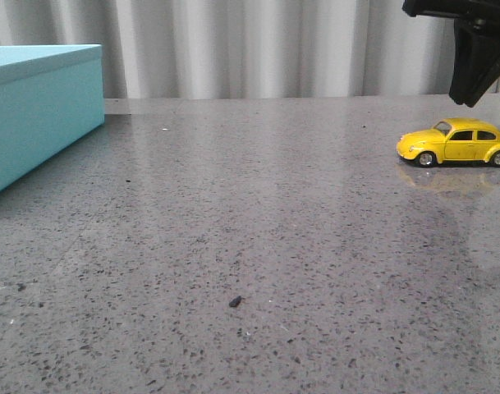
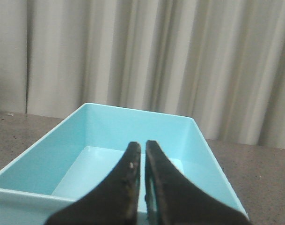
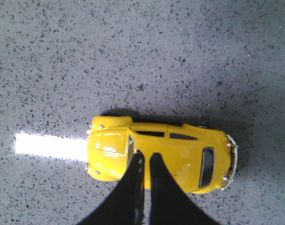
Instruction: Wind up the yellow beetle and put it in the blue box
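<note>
The yellow beetle (image 1: 455, 142) sits on all four wheels on the gray speckled bench (image 1: 250, 246), far over on the right side, with its nose pointing left. Nothing is holding it, so it looks like the job has not really started: the car has not been wound up yet, and it is not in the box. Both steps are left to do. The little car is shiny yellow, with dark windows, black wheels with silver middles, and silver bumpers at each end. It throws a soft yellow shine onto the bench under it. The right gripper (image 3: 146, 161) hangs just above the car, over its roof, and its fingers are pressed close together with only a thin gap; they are not touching the car as far as I can tell. To grab the car, I think they need to spread apart first. Well away on the left side stands the blue box (image 1: 36, 115), big and light blue. From above, it is open and has nothing inside. The left gripper (image 2: 143, 150) points level toward the open box, fingers pressed together too, holding nothing. A small dark crumb (image 1: 235, 302) lies on the bench near the front.
</note>
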You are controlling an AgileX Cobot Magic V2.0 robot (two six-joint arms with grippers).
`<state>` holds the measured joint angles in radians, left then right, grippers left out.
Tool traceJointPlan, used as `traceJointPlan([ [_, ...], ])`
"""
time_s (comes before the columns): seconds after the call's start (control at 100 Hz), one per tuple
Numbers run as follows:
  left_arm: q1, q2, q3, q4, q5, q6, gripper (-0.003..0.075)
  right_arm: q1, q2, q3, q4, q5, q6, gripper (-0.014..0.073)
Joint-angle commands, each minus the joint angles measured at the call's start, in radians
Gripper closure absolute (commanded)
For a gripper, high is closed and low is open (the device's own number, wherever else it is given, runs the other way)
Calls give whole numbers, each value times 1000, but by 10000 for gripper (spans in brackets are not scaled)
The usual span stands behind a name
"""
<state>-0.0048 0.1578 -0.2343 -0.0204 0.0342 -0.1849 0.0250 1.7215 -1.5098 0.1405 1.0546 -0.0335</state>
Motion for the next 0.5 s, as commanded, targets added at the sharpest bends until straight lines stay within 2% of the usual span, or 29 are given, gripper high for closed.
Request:
traceJointPlan([
  [0.0,-8,20,-36,2,-85,-12,741,2,-27,-35,7,-10,-2,655],
  [0.49,-8,20,-36,2,-85,-12,741,2,13,-46,4,17,-2,655],
])
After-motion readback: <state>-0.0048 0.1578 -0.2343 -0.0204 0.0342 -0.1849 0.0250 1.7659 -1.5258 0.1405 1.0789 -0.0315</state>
